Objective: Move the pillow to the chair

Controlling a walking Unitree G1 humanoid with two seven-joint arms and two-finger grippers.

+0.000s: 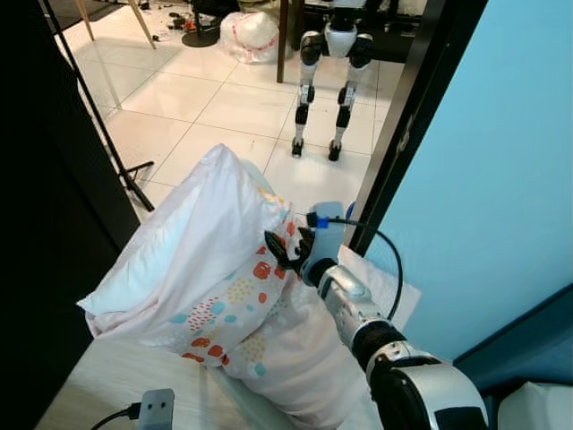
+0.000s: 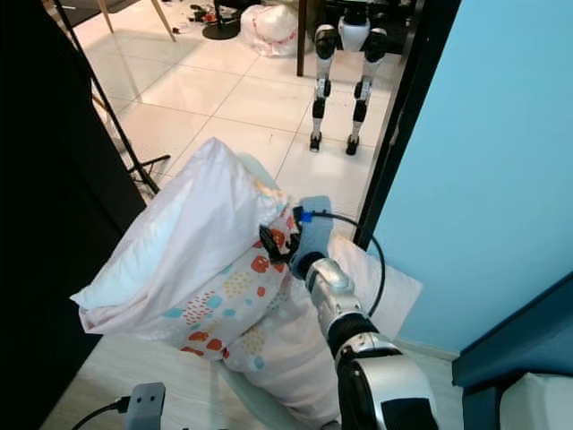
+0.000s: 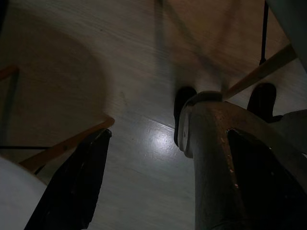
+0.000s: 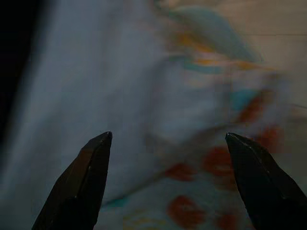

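Nearest, left arm: one small grey block with a black cable at the near edge; the left gripper [image 3: 144,187] hangs over pale wood-look floor beside a grey leg with a black foot, its fingers spread with nothing between them.
Right gripper [image 1: 288,252]: one, reaching forward from the near right, at the patterned side of the pillow; in its wrist view the two black fingers [image 4: 79,184] stand wide apart with blurred fabric just beyond the tips, not clamped on it.
Pillow [image 1: 192,260]: one, white with red, teal and yellow blobs on its near lower side, tilted up on end in the middle of the scene.
Second cushion [image 1: 295,354]: one, white with some coloured spots, beneath and to the right of the pillow, touching it.
Doorway: black frame [image 1: 407,125] on the right, pale blue wall [image 1: 501,170] beyond it.
Far floor: white tiles [image 1: 224,98].
Other robot [image 1: 327,81]: one, standing on the tiles, two legs visible.
White bag [image 1: 251,36]: one, far left of that robot.
Writing: none readable.
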